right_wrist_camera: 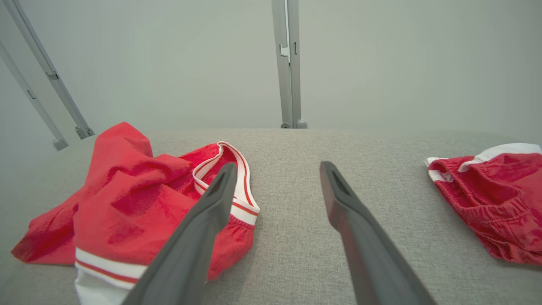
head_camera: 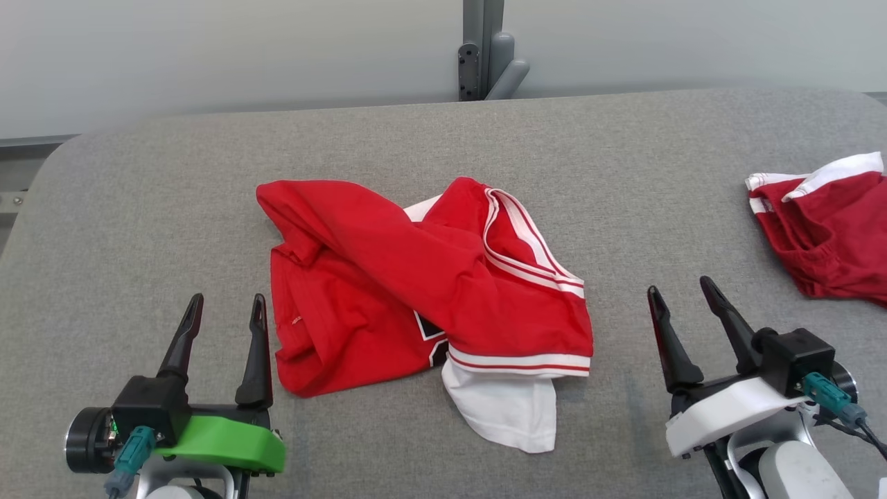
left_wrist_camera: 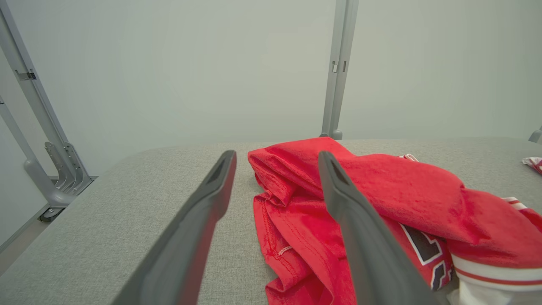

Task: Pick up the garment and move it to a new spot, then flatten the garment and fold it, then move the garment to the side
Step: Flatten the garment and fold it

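A crumpled red garment (head_camera: 416,284) with white-and-red striped trim and a white panel lies bunched in the middle of the grey table (head_camera: 138,208). The left wrist view has the garment (left_wrist_camera: 381,203) just right of and beyond my fingers; in the right wrist view the garment (right_wrist_camera: 135,199) lies to the left. My left gripper (head_camera: 227,308) stands open near the table's front left, just left of the garment's edge, holding nothing. My right gripper (head_camera: 682,291) stands open at the front right, above the bare table a short way right of the garment, holding nothing.
A second red piece of clothing with white trim (head_camera: 828,225) lies at the table's right edge, also seen as the red piece (right_wrist_camera: 495,199) in the right wrist view. A grey metal post (head_camera: 485,48) rises behind the far edge. Bare grey surface surrounds the garment on all sides.
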{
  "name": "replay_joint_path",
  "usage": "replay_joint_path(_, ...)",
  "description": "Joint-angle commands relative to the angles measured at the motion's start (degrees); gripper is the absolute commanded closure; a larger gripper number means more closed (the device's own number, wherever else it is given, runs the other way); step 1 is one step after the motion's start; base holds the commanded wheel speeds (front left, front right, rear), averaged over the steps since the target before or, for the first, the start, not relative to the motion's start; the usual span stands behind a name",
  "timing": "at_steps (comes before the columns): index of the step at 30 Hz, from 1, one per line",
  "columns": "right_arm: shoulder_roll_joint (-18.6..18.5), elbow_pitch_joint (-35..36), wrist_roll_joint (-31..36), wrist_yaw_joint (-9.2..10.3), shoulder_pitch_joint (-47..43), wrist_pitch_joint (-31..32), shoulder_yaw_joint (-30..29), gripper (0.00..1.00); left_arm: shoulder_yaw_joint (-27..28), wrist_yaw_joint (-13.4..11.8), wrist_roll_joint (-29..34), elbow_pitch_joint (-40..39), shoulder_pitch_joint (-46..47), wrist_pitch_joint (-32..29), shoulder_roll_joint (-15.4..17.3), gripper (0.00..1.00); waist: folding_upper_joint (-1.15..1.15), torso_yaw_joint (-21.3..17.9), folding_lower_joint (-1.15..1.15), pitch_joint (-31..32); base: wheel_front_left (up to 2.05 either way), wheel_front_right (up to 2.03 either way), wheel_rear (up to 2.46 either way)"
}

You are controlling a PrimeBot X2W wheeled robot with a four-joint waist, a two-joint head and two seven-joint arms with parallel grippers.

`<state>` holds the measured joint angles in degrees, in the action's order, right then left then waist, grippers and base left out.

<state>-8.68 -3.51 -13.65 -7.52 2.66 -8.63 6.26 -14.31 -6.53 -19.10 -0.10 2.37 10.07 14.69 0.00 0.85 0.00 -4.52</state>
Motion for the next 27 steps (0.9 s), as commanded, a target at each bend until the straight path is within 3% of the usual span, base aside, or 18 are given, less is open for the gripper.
replay_joint_path(1,-0.28,0.22,0.24,0.07,-0.33,0.33,0.55,0.0,-0.03,0.03,-0.31,0.0,0.29,-0.06,0.17,0.0,0.0,0.33,0.0,-0.27,0.0,0.0,0.0)
replay_joint_path(11,-2.27,-5.24,-2.24,0.07,-2.96,4.53,13.36,0.0,-1.91,0.43,0.47,0.86,3.74,1.03,-1.36,0.0,0.0,4.42,0.0,-3.23,0.0,0.0,0.0)
replay_joint_path(20,-1.22,-16.77,-4.88,0.07,0.36,4.69,15.55,0.0,-2.41,0.46,0.23,3.11,5.32,2.64,-2.33,0.0,0.0,6.44,0.0,-5.45,0.0,0.0,0.0)
replay_joint_path(21,-1.12,-17.83,-5.24,0.07,0.93,4.65,15.75,0.23,-2.43,0.4,0.28,3.29,5.45,2.71,-2.39,0.0,0.0,6.43,0.0,-5.56,0.0,0.0,0.0)
replay_joint_path(22,-0.98,-18.79,-5.57,0.07,1.53,4.55,15.97,0.7,-2.46,0.3,0.33,3.4,5.62,2.79,-2.45,0.0,0.0,6.39,0.0,-5.71,0.0,0.0,0.0)
replay_joint_path(23,-0.81,-19.53,-5.94,0.07,2.15,4.65,16.19,1.0,-2.48,0.2,0.39,3.5,5.78,2.81,-2.47,0.0,0.0,6.32,0.0,-5.83,0.0,0.0,0.0)
replay_joint_path(27,-1.17,-17.76,-7.09,0.07,4.57,1.33,15.97,1.0,-2.46,-0.08,0.57,3.63,6.07,3.13,-2.39,0.0,0.0,5.64,0.0,-6.21,0.0,0.0,0.0)
